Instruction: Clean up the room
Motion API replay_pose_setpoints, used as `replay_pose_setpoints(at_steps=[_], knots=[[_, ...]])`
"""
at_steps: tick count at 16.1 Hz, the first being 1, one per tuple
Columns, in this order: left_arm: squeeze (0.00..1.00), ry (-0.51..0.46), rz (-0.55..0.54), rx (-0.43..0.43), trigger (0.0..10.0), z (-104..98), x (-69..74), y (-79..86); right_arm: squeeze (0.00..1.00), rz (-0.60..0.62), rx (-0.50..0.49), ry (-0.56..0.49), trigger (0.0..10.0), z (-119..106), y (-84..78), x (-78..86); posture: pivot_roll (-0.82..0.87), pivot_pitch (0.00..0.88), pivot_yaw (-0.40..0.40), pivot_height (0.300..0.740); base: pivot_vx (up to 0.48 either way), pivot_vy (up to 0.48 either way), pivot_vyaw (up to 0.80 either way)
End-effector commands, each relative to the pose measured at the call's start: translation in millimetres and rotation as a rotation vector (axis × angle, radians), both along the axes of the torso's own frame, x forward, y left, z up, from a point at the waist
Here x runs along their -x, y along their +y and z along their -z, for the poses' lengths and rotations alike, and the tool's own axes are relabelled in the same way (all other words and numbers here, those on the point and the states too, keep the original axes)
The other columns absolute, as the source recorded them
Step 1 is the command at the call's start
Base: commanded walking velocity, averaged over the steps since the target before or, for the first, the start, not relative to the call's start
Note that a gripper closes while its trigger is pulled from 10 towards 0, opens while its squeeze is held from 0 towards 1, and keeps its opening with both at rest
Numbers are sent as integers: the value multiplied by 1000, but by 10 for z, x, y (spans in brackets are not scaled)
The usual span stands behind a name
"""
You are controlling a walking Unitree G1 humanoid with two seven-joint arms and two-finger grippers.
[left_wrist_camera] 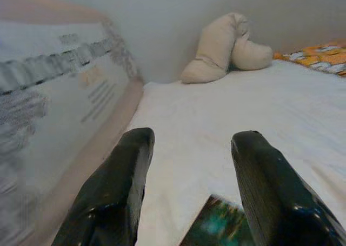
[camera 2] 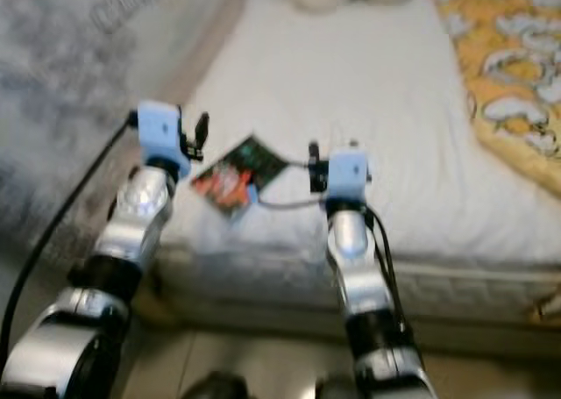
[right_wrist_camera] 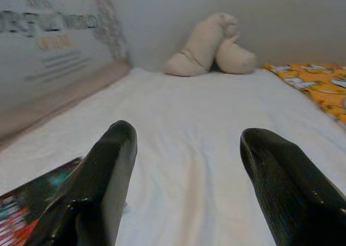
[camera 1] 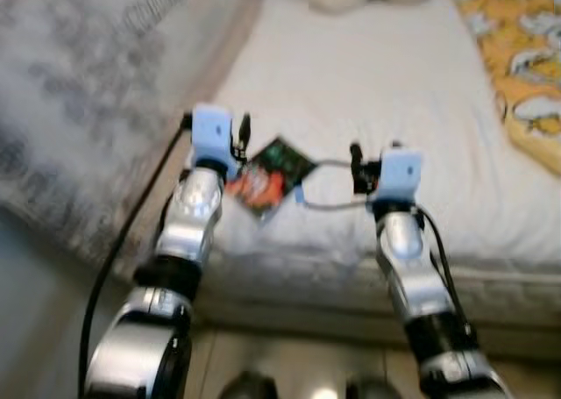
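Flat packet (camera 1: 267, 176), dark green w/ red-orange print, lies turned like a diamond on white bed (camera 1: 368, 83), near its front edge.

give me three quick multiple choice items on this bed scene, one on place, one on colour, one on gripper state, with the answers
1. Where does the flat red and green packet lie?
A. on the floor
B. on the white mattress, near its front edge
C. on the cream pillows

2. What colour is the patterned blanket on the robot's right?
A. orange-yellow
B. blue
C. black

3. How do the fingers of the left gripper and the right gripper stand?
A. both shut
B. left shut, right open
C. both open

Answers: B, the packet rests on the white mattress between the arms; A, the eye views show orange-yellow with pale shapes; C, each wrist view shows two fingers spread with nothing between them.
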State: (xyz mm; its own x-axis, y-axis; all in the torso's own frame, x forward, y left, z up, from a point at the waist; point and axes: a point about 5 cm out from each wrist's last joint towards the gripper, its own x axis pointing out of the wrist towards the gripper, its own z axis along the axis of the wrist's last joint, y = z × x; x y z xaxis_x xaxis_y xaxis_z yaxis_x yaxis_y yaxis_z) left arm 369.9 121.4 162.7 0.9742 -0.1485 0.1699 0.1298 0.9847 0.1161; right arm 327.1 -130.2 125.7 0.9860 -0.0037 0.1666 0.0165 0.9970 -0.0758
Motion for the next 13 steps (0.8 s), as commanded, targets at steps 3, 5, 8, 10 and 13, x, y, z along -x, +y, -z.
replay_pose_setpoints(at_steps=[3,5,8,10,13], knots=[[0,2,-11,-2,10000,-9,-5,9,0,-3,5,23,10000,52,-51,17,-184,0,119,700,84,445,0],[0,12,-54,-27,10000,-7,-35,67,0,-10,4,29,10000,66,-50,21,-185,0,117,700,0,236,0],[0,233,-61,-99,10000,279,-83,223,0,-17,2,38,10000,94,-51,60,-189,0,109,700,0,0,0],[0,509,-32,-133,10000,643,-18,413,0,6,-2,70,10000,162,-110,120,-196,0,107,700,0,0,0],[0,539,2,-106,10000,710,15,448,0,128,16,147,10000,354,-424,295,-210,0,108,700,0,0,0]])
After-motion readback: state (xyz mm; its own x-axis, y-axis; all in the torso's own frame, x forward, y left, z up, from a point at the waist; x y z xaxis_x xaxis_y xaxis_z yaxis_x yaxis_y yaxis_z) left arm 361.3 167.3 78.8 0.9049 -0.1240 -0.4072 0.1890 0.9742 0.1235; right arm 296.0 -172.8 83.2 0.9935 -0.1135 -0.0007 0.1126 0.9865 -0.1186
